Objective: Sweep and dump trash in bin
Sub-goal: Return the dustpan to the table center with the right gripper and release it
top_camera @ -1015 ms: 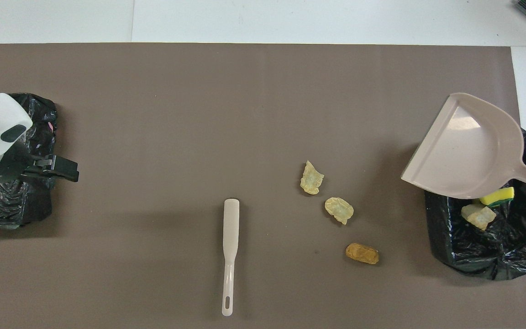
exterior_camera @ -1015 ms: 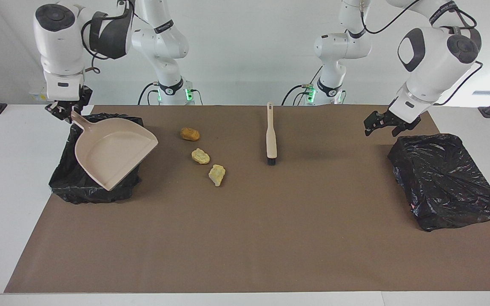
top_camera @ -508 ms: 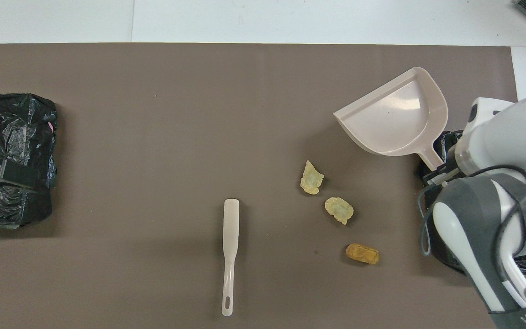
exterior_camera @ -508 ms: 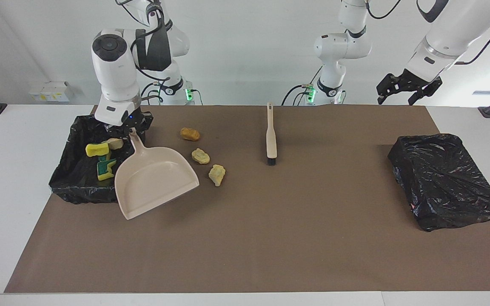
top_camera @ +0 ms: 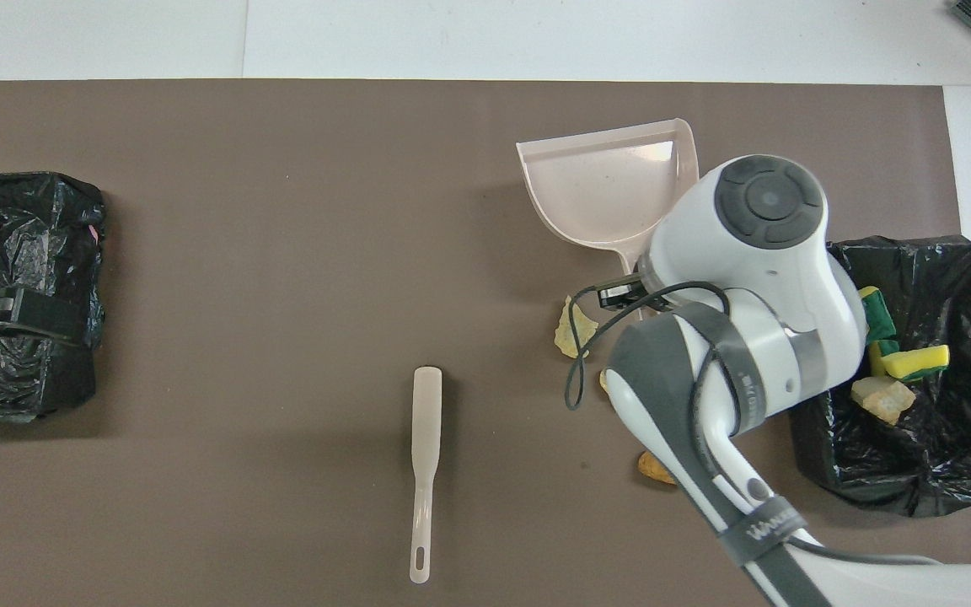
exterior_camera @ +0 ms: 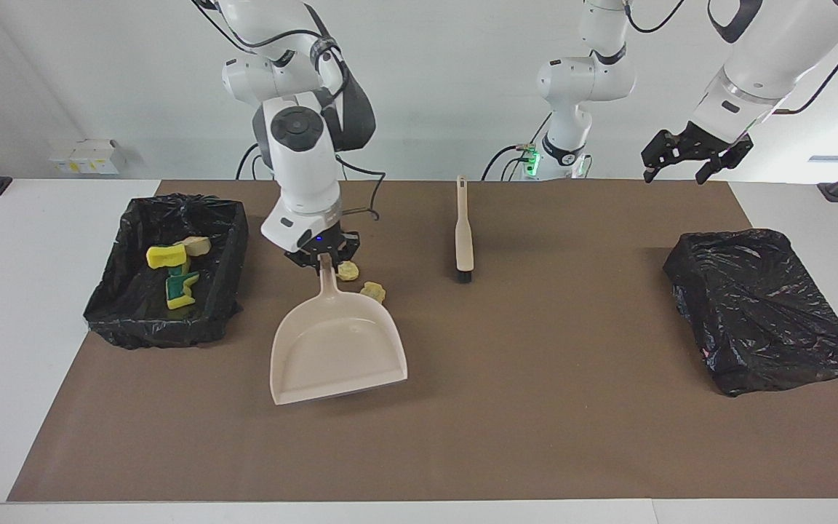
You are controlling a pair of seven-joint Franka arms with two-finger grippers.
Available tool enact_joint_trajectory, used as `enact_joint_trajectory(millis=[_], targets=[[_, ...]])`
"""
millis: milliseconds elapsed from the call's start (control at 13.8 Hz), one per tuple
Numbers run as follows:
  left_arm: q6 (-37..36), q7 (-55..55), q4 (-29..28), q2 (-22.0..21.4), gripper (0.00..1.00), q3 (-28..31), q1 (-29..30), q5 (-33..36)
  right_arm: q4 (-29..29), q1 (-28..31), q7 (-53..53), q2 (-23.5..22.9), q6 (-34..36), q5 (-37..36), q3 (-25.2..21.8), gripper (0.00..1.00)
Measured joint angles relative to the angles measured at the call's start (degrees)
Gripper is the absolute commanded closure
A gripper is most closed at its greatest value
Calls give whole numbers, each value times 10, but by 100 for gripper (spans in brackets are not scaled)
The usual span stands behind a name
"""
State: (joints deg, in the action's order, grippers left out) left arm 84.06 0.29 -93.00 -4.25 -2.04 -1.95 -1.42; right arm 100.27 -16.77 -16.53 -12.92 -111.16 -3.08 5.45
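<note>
My right end effector (exterior_camera: 324,260) pinches the dustpan (exterior_camera: 337,348) handle. I should lay its lip flat on the table, mouth away from the scraps (exterior_camera: 372,292) beside the handle. My left end effector (exterior_camera: 688,155), spread, waits.

A crumpled black plastic bag (exterior_camera: 762,309) lies on the brown mat (exterior_camera: 506,422) toward the left arm's end of the white table (exterior_camera: 19,291).
</note>
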Motion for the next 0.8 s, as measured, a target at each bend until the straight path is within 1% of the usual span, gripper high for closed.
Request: enact_joint_trajectory(millis=[145, 290, 508, 725, 798], targets=[[8, 0, 0, 0, 0, 1, 0, 0, -44, -39, -71, -43, -4, 1, 0, 100], [9, 0, 0, 0, 0, 2, 0, 0, -74, -74, -127, -81, -24, 1, 0, 100], [12, 0, 0, 0, 0, 2, 0, 0, -140, -129, -204, -152, -32, 1, -1, 100], [60, -3, -1, 0, 0, 3, 0, 0, -201, -151, -242, -213, -41, 1, -2, 100], [68, -4, -1, 1, 0, 3, 0, 0, -211, -152, -244, -226, -44, 1, -2, 98]])
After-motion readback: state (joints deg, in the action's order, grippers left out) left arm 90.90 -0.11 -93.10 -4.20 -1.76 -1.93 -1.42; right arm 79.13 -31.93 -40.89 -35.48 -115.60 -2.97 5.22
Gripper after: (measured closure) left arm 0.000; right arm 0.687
